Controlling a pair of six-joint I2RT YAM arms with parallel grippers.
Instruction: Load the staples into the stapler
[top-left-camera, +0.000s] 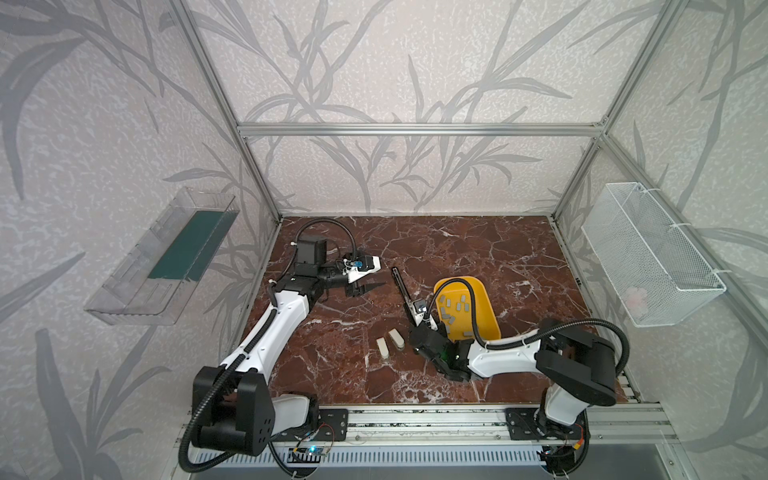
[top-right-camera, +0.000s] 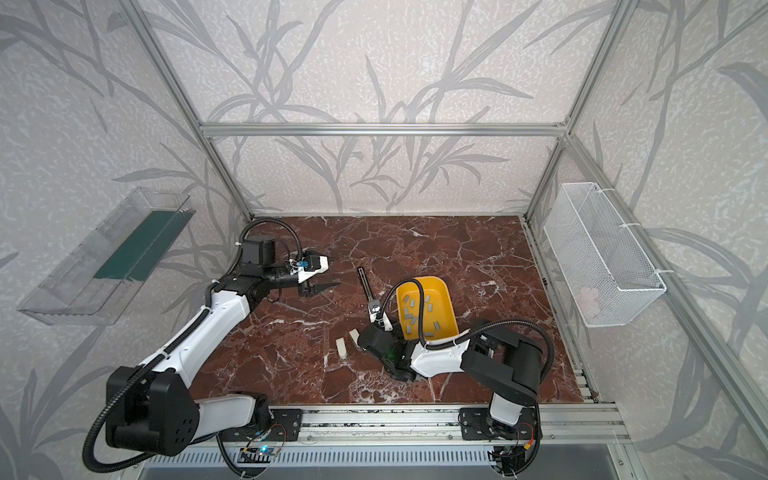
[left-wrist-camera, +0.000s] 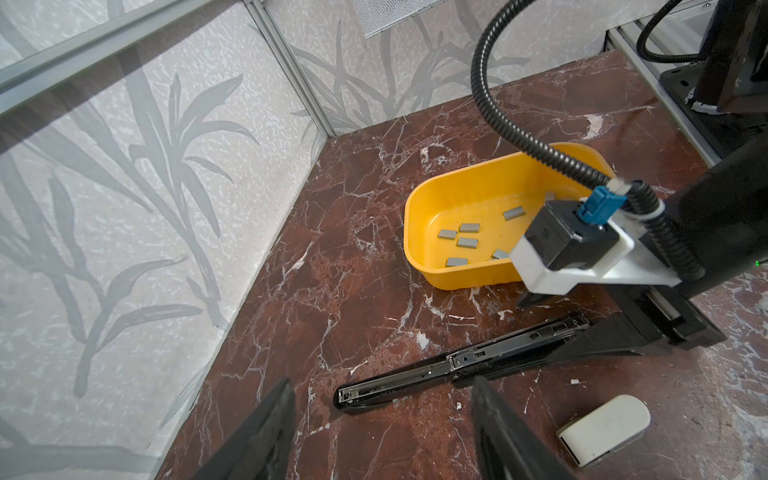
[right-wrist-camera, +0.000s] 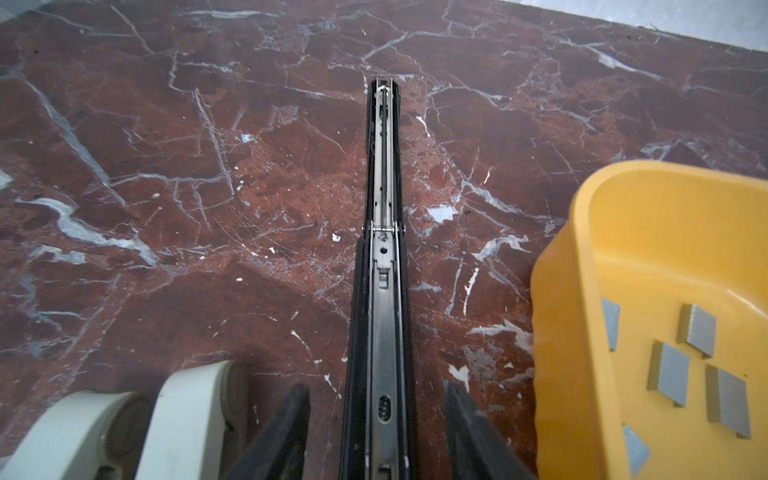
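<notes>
Black stapler within parted pincer

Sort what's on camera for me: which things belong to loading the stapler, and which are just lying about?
For the job:
- black stapler, opened flat
- grey staples
- yellow tray holding them
- right gripper, open, straddling the stapler

Lying about:
- two cream mini staplers
- white wire basket
- clear wall bin

White-and-black arms, ribbed black cables

Two cream mini staplers, yellow tray, white wire basket, clear bin
</notes>
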